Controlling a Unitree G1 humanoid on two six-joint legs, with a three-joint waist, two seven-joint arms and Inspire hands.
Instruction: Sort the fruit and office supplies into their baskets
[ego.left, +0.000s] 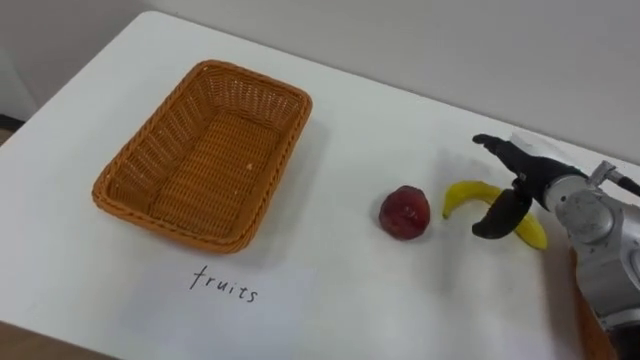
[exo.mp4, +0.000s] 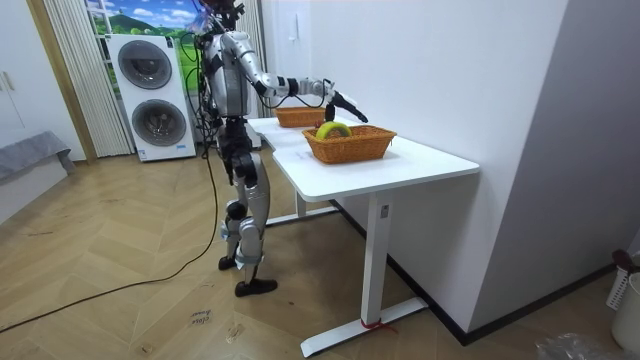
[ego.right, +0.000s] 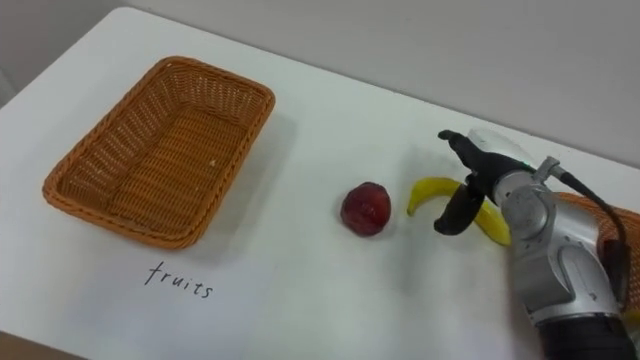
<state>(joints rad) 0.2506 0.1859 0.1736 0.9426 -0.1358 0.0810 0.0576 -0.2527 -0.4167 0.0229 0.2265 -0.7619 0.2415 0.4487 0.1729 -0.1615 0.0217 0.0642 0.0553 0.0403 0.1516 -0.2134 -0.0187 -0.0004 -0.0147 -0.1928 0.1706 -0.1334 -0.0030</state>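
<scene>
Head-camera views, left to right. One white table (ego.left: 330, 300) carried everything. One empty wicker basket (ego.left: 150, 150) lay toward its left end, one short side close to the far edge, with bare tabletop all round it. One handwritten label (ego.left: 225, 283) sat on the table just in front of the basket, apart from its rim.

A broad strip of open surface separated the basket from the fruit. There were two fruits: one red fruit (ego.left: 405, 212), standing alone, and one banana (ego.left: 462, 195), near it on the right and not touching it. Both lay on the table, well apart from the basket.

The right hand (ego.left: 545, 180) was held over the banana's right half. Its fingers were spread: one dark finger pointed left above the fruit, and the thumb curved down in front of it. They were not closed round the banana, and the hand had hold of nothing. At the right margin, the rim of a second wicker basket (ego.right: 612, 213) showed behind the forearm.

Room view. The robot stood at the long near side of the table, its right arm stretched over the top. Two baskets were counted, one far (exo.mp4: 297, 117) and one near (exo.mp4: 350, 148). A yellow-green item (exo.mp4: 333, 129) showed at the near one's rim; whether it lay inside or behind could not be told. The table's long far edge ran along the wall; open floor lay on the near side.
</scene>
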